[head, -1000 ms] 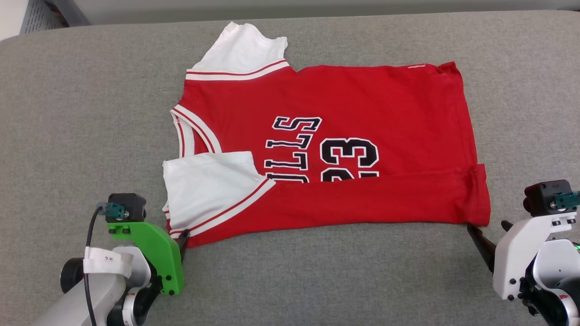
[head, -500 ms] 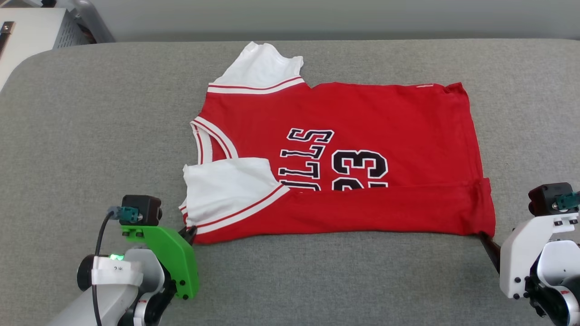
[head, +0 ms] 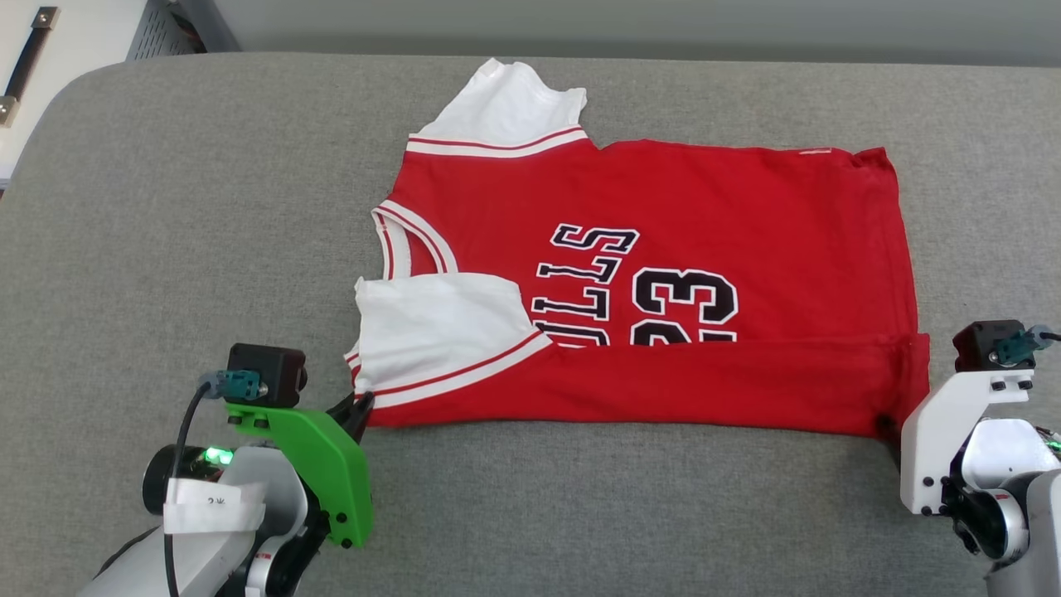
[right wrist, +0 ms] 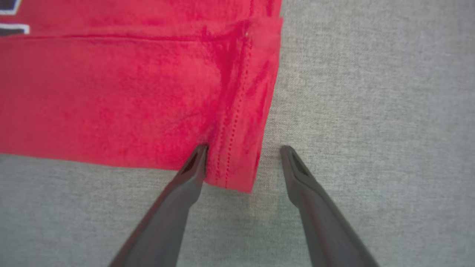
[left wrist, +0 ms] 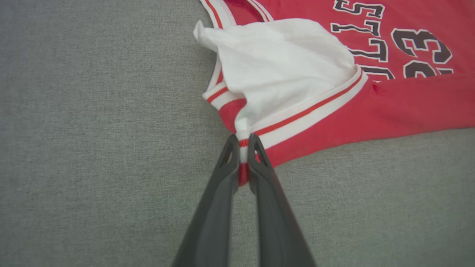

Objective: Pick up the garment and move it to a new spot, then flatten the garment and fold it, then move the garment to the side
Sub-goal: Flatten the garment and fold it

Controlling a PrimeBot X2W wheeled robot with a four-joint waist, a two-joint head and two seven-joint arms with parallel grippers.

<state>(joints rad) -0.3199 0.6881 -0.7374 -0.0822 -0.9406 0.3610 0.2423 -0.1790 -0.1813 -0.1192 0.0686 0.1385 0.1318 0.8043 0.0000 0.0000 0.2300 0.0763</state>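
Note:
The garment [head: 663, 207], a red jersey T-shirt with white sleeves and black print, lies flat on the grey padded surface, its near long edge folded up over the print. My left gripper [head: 358, 408] is shut on the garment's near-left corner, pinching the striped trim [left wrist: 243, 142] below the white sleeve [left wrist: 282, 63]. At the near-right hem corner [right wrist: 237, 163], my right gripper [right wrist: 243, 149] stands open, its fingers straddling the corner: one fingertip [right wrist: 198, 155] rests on the red cloth, the other on the bare surface. In the head view its white wrist [head: 945, 439] covers the fingers.
The grey padded surface [head: 166, 207] stretches wide on every side of the garment. A white cabinet with a dark handle [head: 33, 50] sits beyond the far-left corner. A grey wall runs along the far edge.
My left gripper has shut on the striped trim at the near-left corner. The right gripper has moved down onto the hem corner. The head camera has shifted, sliding the whole scene in the picture.

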